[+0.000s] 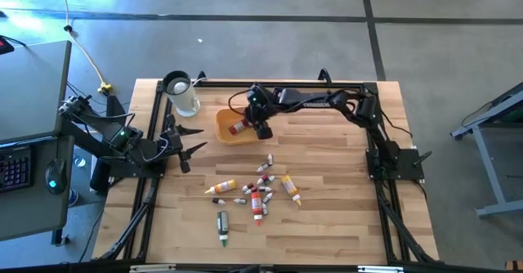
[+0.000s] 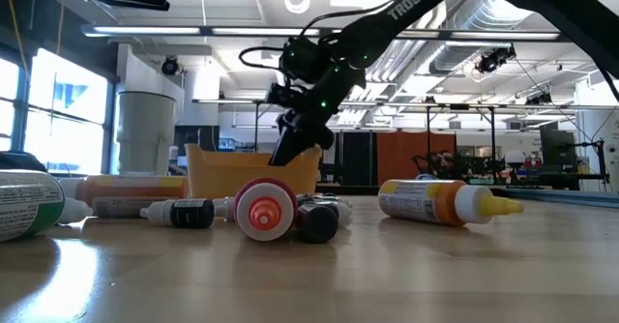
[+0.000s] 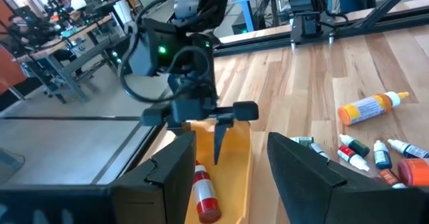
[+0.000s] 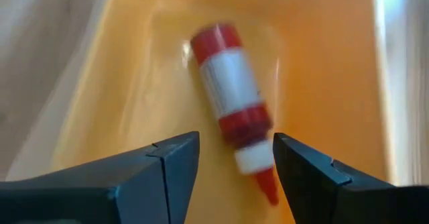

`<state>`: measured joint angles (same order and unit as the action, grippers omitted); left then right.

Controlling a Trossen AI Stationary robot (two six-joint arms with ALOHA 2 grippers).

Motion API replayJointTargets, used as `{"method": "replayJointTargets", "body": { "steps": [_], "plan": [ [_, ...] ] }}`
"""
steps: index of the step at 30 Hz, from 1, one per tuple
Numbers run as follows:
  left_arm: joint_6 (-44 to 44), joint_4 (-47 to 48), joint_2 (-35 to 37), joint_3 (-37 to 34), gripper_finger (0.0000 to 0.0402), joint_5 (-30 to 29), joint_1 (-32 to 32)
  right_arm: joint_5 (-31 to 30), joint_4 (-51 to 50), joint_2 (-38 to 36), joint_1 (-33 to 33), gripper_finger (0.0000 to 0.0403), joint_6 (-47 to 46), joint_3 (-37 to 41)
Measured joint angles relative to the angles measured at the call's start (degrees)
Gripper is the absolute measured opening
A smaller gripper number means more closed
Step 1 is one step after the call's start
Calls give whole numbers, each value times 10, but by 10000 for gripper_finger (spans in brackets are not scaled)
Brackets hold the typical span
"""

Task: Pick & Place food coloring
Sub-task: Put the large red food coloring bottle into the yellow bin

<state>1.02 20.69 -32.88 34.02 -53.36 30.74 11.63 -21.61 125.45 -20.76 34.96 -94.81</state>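
A red food coloring bottle [image 4: 231,100] with a white label lies on its side on the floor of the yellow-orange tray [image 1: 225,132]. My right gripper [image 1: 262,129] hangs open just above it, one finger on either side of its cap end, touching nothing. In the left wrist view the same bottle [image 3: 204,196] lies below those fingers. Several more food coloring bottles and tubes [image 1: 257,190] lie loose on the table nearer the front. My left gripper [image 1: 188,146] waits open at the table's left, level and pointing at the tray.
A white jug [image 1: 181,94] stands just left of the tray at the far edge. A dark tube [image 1: 222,226] lies apart from the heap, toward the front. A yellow-orange bottle [image 2: 440,201] lies to the heap's right. Bare wood [image 1: 343,199] lies right of the heap.
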Motion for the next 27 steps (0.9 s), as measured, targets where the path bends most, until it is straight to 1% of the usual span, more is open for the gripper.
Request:
{"method": "replayJointTargets", "body": {
  "steps": [2,5,7,10,14,18,21,24,27],
  "plan": [
    [5,0,0,0,183,-2,0,-20,-4,-1,2,186,0,0],
    [1,-3,0,0,183,-3,0,-21,-1,-4,3,186,6,0],
    [-8,-10,0,0,183,-3,0,-28,-3,-4,3,186,13,0],
    [-33,-21,0,0,183,-5,-1,-58,-1,-4,3,186,12,-1],
    [-60,-39,-9,0,183,-14,-26,-60,-37,-4,10,183,13,-30],
    [-89,-41,-32,6,183,-8,-95,-115,-88,-4,36,171,15,-97],
    [-119,-41,-66,20,183,10,-165,-153,-166,-4,53,161,15,-160],
    [-139,-26,-105,32,183,76,-232,-174,-266,-4,67,150,15,-228],
    [-148,-27,-156,42,183,157,-297,-212,-352,-4,78,140,16,-291]
  ]
}}
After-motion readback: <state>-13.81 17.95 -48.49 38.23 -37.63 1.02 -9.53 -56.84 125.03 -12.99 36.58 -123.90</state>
